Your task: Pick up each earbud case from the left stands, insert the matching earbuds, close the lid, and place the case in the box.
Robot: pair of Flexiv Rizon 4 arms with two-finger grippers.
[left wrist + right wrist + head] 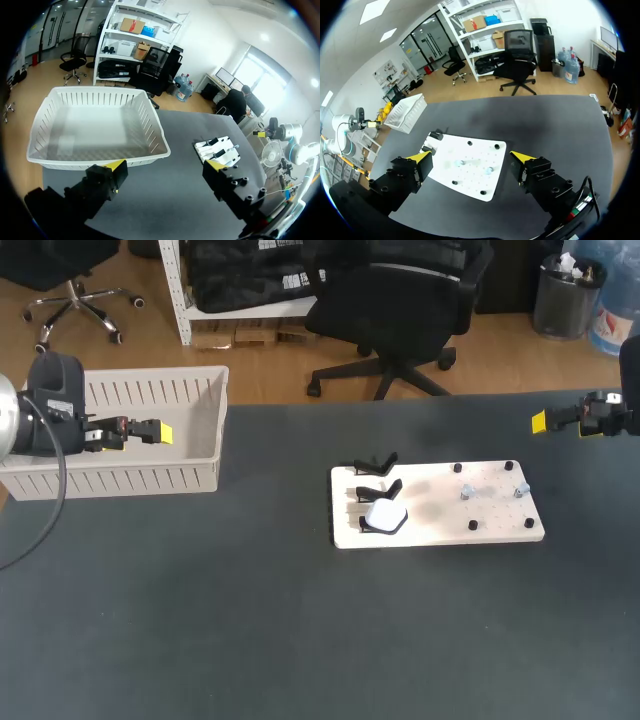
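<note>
One white earbud case (386,516) sits on the nearest of three black stands (377,464) at the left end of a white board (440,525). Two small earbuds (466,492) (521,488) stand on the board's right half, also seen as earbuds (461,162) ahead of my right gripper. My left gripper (158,432) hangs open over the near wall of the white basket (150,475), far left of the board. My right gripper (541,422) is open above the table, beyond the board's right end. Nothing is between either pair of fingers.
Several black pegs (473,526) stick up from the board. The slatted basket (95,125) holds nothing and stands at the table's far left corner. In the left wrist view the board (216,148) lies ahead of the gripper (166,166). Dark tabletop (250,620) surrounds the board.
</note>
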